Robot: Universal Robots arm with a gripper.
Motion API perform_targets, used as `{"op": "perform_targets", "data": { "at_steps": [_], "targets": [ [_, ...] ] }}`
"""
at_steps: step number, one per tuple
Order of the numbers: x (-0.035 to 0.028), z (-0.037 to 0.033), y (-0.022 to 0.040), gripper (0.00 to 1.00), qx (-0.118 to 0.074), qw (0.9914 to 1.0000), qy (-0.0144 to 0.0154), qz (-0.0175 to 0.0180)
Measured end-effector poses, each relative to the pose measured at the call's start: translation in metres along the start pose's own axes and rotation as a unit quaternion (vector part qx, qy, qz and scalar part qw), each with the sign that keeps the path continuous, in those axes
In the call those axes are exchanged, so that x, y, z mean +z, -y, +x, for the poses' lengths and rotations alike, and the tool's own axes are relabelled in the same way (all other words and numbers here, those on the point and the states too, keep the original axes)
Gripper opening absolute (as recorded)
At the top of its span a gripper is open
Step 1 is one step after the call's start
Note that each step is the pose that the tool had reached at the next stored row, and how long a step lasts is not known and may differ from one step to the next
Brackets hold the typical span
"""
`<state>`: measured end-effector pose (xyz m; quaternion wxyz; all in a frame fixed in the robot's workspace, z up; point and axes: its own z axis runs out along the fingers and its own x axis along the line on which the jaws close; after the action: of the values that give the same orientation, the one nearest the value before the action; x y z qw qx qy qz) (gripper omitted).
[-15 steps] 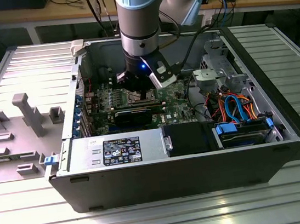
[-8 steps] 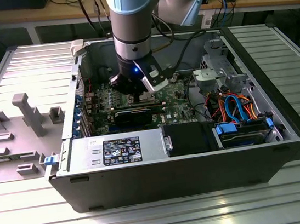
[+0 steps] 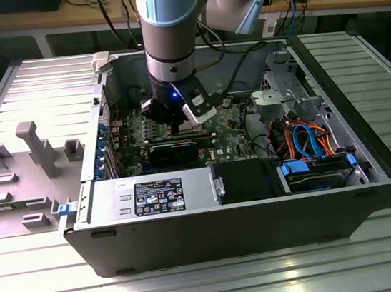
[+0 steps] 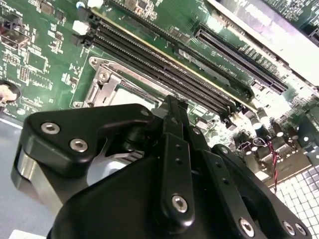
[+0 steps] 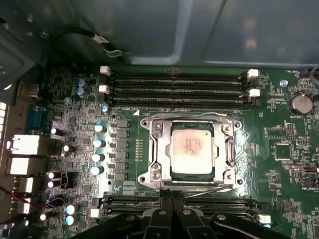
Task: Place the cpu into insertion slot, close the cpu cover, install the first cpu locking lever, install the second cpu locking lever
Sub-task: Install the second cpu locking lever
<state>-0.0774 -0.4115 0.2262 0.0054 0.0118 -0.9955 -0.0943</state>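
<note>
While framed by its cover [image 5: 192,119], cpu [image 5: 192,148] shows dull silver — flat.

cpu [image 5: 192,148] seated flat in insertion slot [image 5: 155,149]; cpu cover [image 5: 230,149] closed over it

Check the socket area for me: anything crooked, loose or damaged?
Nothing stands out. The cpu sits flat and square in the insertion slot, the cpu cover is down around it, and the gripper is at the socket's edge.
</note>
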Motion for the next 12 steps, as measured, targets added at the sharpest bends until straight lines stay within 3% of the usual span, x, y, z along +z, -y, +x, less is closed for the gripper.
{"op": "perform_targets", "data": {
  "at_steps": [5, 7, 12],
  "targets": [
    [0.0012, 0.0016, 0.0068, 0.11, 0.0, 0.99999, -0.0015, -0.0046],
    [0.0025, 0.0069, 0.0074, 0.11, 0.0, 0.99994, -0.002, -0.011],
    [0.0078, 0.0128, 0.0085, 0.11, -0.001, 0.9999, -0.0037, -0.0135]
  ]
}}
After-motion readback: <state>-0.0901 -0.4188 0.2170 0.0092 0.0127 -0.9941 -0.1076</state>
